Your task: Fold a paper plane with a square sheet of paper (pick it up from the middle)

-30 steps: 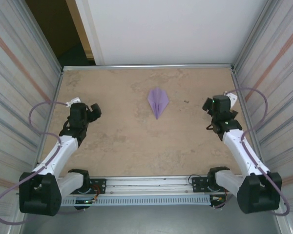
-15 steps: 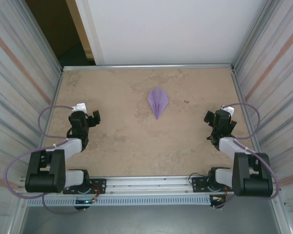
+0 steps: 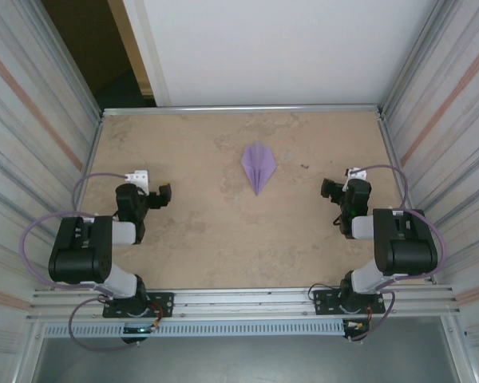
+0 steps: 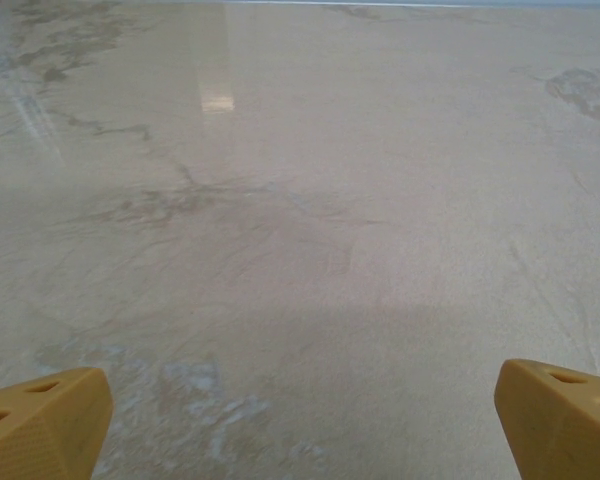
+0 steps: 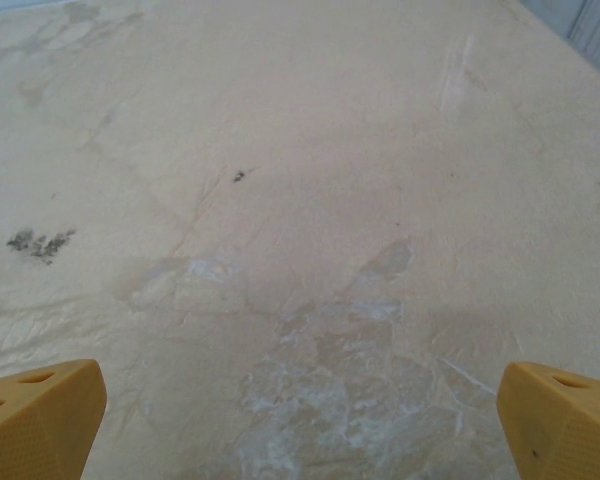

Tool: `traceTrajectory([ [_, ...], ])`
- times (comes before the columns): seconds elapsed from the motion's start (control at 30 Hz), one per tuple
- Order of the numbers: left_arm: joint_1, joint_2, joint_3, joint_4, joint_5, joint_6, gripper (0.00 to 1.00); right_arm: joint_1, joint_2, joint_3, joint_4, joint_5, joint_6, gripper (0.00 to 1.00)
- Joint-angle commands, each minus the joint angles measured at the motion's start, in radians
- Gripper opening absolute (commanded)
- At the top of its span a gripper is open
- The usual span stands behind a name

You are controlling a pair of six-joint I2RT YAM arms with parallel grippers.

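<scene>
The lavender-purple paper plane (image 3: 258, 166) lies flat on the beige table (image 3: 223, 239), a little beyond its middle, its point toward the near edge. My left gripper (image 3: 161, 192) sits low at the left side, folded back close to its base, open and holding nothing. My right gripper (image 3: 329, 188) mirrors it at the right side, also open with nothing in it. In each wrist view the orange fingertips (image 4: 42, 420) (image 5: 40, 415) stand wide apart at the bottom corners, with bare tabletop between them. Both grippers are well apart from the plane.
Ribbed metal walls (image 3: 32, 159) close in the table on the left and right, and a white panel (image 3: 279, 48) stands behind it. A metal rail (image 3: 239, 307) with the arm bases runs along the near edge. Purple cables (image 3: 96, 179) loop beside each arm.
Both arms have drawn back and folded down toward their bases, their grippers ending lower. The paper plane has not moved. Both grippers stayed open.
</scene>
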Motion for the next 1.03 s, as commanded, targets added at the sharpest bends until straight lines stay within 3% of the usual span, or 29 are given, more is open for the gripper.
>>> traceTrajectory([
  [0.0, -0.048, 0.001, 0.053, -0.014, -0.077, 0.065, 0.99, 0.008, 0.009, 0.038, 0.019, -0.018, -0.035, 0.99],
  [0.27, -0.05, 0.003, 0.057, -0.019, -0.131, 0.041, 0.99, 0.006, 0.006, 0.041, 0.011, -0.023, -0.032, 0.99],
  [1.0, -0.023, 0.009, 0.074, -0.046, -0.047, 0.041, 0.99, 0.006, 0.003, 0.036, 0.018, -0.028, -0.033, 0.99],
])
